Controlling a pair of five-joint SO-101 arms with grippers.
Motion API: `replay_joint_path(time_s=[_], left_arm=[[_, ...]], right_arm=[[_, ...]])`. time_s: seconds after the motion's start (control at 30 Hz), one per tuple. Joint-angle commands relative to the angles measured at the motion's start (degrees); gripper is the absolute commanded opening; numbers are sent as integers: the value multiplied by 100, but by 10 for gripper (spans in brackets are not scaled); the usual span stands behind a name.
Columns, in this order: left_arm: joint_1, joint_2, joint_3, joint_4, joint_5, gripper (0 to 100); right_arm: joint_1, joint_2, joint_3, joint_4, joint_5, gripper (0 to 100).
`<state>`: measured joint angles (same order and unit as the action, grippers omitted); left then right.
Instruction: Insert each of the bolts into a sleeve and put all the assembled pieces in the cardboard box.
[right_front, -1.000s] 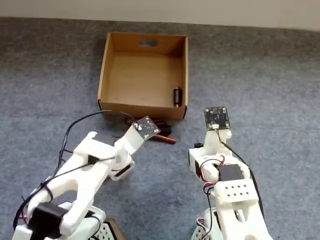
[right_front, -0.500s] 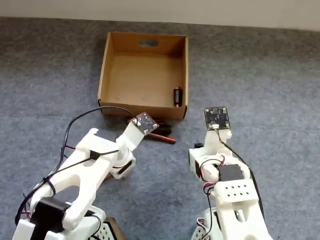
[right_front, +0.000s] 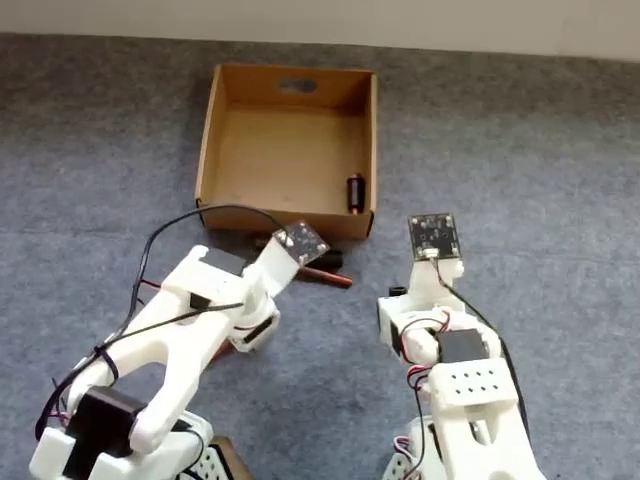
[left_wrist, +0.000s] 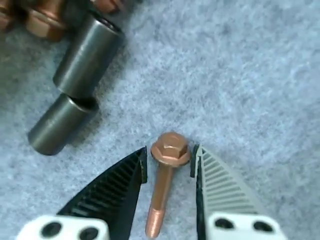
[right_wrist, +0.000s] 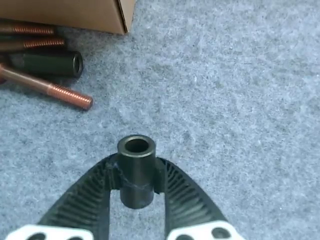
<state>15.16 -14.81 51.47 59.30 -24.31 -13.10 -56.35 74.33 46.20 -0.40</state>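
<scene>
A copper bolt (left_wrist: 167, 170) lies on the grey carpet between the fingers of my left gripper (left_wrist: 169, 159). The gripper is open, with a fingertip close on each side of the bolt's hex head. Two dark sleeves (left_wrist: 87, 55) lie just beyond it, and more bolt heads (left_wrist: 45, 20) lie past those. My right gripper (right_wrist: 136, 172) is shut on a dark sleeve (right_wrist: 136, 150), whose open end points away from the wrist. In the high view the cardboard box (right_front: 212, 140) holds one assembled piece (right_front: 354, 192) by its right wall.
Loose bolts (right_front: 330, 278) and sleeves lie in a small heap on the carpet just in front of the box's near wall. The left arm (right_front: 215, 310) reaches over that heap. The right arm (right_front: 435, 260) stands to the right of it, near the box's front corner (right_wrist: 75, 12).
The left arm has moved slightly forward and to the right, its wrist still over the heap in front of the box. The right arm has kept still with the sleeve.
</scene>
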Motion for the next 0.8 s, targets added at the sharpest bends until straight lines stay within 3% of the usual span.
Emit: replay_joint_path(time_s=[0.0, 0.27, 0.4, 0.6, 0.77], left_arm=[[22, 4, 66, -123, 0, 158], [31, 4, 233, -123, -9, 149], [48, 4, 233, -123, -9, 0], [101, -66, 154, -79, 18, 9], [426, -233, -347, 809, 53, 9]], right_arm=[[-22, -101, -22, -75, -9, 5], [-22, -101, -22, -75, -9, 5], [-22, -101, -22, -75, -9, 5], [-22, -101, -22, -75, -26, 5], [-13, -277, -84, -75, -26, 5]])
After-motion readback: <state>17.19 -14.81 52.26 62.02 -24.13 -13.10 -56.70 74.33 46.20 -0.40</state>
